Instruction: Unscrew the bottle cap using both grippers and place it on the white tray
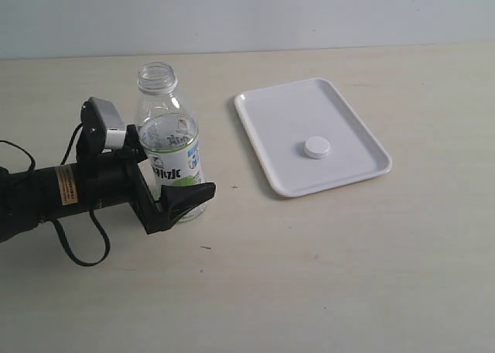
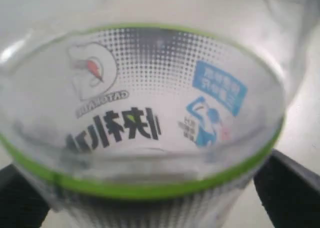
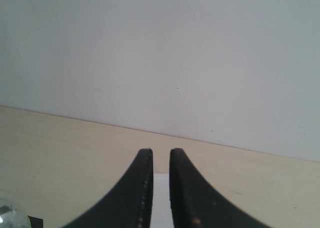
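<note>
The small round white plastic bottle cap (image 1: 316, 147) lies flat near the middle of the flat rectangular white plastic tray (image 1: 263, 128). It is well right of the clear plastic bottle (image 1: 170, 136) with the white-and-green label, which stands upright and open-necked on the pale bench (image 1: 309, 275). The black left hand (image 1: 172, 171) reaches in level from the left, fingers spread wide either side of the bottle's body; whether they press it cannot be told. Withdrawal likely runs straight leftward, across the upright axis. The right hand (image 3: 161, 151) is nearly closed and empty.

bare table (image 1: 309, 275) across the lower and far-right frame gives open passage. left of centre, bottle (image 1: 168, 140) and left gripper (image 1: 172, 169) block; tray (image 1: 271, 128) with cap (image 1: 316, 147) fills upper right.
</note>
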Controlling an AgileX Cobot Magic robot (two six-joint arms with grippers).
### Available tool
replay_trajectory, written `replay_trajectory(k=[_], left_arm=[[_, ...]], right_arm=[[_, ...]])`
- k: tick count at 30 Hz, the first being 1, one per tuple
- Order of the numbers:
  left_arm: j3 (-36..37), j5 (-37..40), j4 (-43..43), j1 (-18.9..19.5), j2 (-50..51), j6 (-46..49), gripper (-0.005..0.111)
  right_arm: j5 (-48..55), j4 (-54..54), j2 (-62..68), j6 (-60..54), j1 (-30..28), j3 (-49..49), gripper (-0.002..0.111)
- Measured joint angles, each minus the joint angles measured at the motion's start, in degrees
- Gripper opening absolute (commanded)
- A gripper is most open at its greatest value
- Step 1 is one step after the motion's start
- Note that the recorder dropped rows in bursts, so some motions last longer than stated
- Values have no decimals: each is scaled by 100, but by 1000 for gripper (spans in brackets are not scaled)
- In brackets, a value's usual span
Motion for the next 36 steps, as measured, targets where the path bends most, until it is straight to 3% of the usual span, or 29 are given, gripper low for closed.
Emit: replay_trajectory(k=[12, 19, 24, 36], left_arm=[[0, 0, 1130, 614, -251, -185, 105], [0, 0, 1773, 1394, -489, -767, 105], [0, 0, 2079, 2171, -511, -1674, 105], [0, 0, 2292, 2096, -520, -1997, 104]], right_arm=[[0, 0, 0, 0, 0, 0, 13], [0, 0, 0, 0, 0, 0, 13], [12, 0, 0, 0, 0, 0, 13], [43, 0, 0, 0, 0, 0, 13]])
